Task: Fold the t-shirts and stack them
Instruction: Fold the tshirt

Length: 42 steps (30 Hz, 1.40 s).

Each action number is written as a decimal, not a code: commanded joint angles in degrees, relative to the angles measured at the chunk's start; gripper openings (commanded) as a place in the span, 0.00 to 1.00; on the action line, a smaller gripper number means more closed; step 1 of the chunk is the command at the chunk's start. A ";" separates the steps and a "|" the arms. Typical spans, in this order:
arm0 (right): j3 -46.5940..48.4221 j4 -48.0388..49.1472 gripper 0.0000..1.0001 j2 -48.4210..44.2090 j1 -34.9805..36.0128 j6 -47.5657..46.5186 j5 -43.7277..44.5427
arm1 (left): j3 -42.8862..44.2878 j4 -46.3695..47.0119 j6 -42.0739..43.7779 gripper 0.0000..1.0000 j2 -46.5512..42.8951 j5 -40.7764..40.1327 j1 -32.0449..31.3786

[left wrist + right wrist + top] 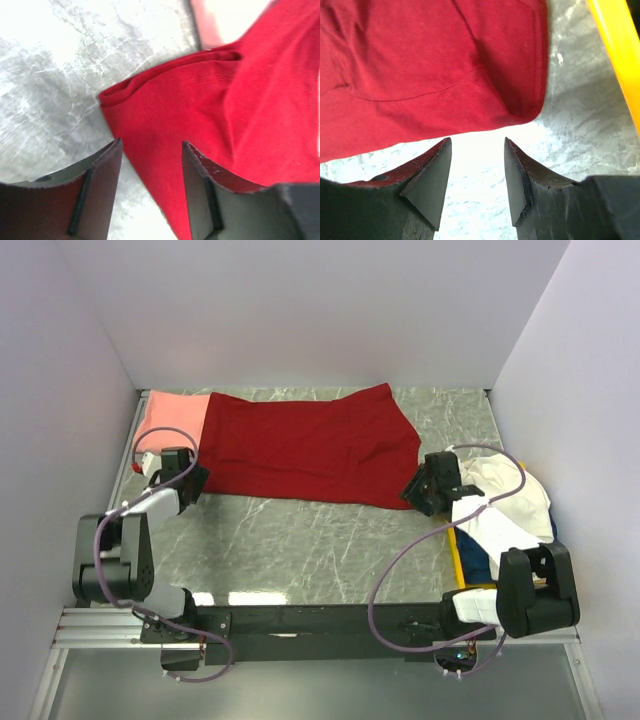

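Observation:
A deep red t-shirt [300, 445] lies spread across the back of the table. A salmon pink t-shirt [180, 415] pokes out from under its left end. A cream white t-shirt [505, 502] is bunched at the right. My left gripper [200, 481] is at the red shirt's near left corner. It stands open [151, 146], and the shirt's edge [165, 120] runs flat under the gap. My right gripper [409, 492] is at the near right corner, open [477, 143] over bare table. The red hem [445, 75] lies just ahead of its fingertips.
A yellow tray [452, 562] sits at the right under the white shirt and a dark blue cloth [470, 558]; its rim [616, 55] shows beside the right gripper. White walls close the table at the back and both sides. Marbled tabletop [300, 540] lies between the arms.

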 commanded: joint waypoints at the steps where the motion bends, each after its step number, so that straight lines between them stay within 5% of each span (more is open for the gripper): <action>1: -2.24 4.33 0.53 0.40 -0.95 1.41 -0.18 | -1.90 0.08 -0.22 0.58 -5.59 -0.69 0.46; 17: -2.94 8.29 0.52 8.13 -3.23 2.03 -0.98 | -2.44 0.26 -0.75 0.62 -0.78 -0.86 1.43; 30: -0.75 8.12 0.38 10.60 -3.41 1.85 -0.45 | 0.20 -3.26 -0.57 0.56 4.77 -5.78 1.34; 36: 0.57 6.63 0.13 9.72 -3.41 1.41 -0.45 | 2.22 -4.57 -0.31 0.41 6.09 -6.67 1.34; 42: 1.72 3.82 0.00 6.56 -3.67 0.45 -0.62 | 3.54 -5.80 0.31 0.06 5.65 -6.93 1.34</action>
